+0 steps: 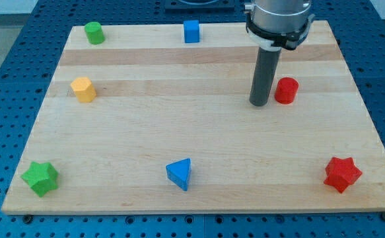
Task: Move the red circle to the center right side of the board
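The red circle [286, 90] is a short red cylinder standing on the wooden board [199, 132] toward the view's right, a little above mid-height. My tip [259, 104] rests on the board just to the left of the red circle, with a small gap between them. The dark rod rises from the tip to the arm's grey mount at the view's top.
A red star [342, 174] lies at the bottom right. A blue triangle [179, 173] sits at the bottom centre, a green star [41, 178] at the bottom left. A yellow hexagon [83, 88] is at the left, a green cylinder [94, 32] top left, a blue cube [191, 31] top centre.
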Robot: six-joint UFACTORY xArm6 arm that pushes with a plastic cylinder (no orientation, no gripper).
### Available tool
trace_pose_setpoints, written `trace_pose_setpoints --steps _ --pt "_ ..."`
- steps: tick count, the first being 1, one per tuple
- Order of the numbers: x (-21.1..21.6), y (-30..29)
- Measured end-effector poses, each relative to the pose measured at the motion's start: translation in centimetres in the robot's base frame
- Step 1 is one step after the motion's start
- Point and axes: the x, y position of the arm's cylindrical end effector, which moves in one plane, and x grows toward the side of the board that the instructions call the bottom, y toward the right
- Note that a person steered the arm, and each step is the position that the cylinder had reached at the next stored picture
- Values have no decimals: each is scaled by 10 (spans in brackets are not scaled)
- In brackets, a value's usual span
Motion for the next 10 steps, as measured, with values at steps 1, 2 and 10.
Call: trace_pose_setpoints --steps 1,2,10 --pt "-16 3" --pt "-24 15" --pt "8 71"
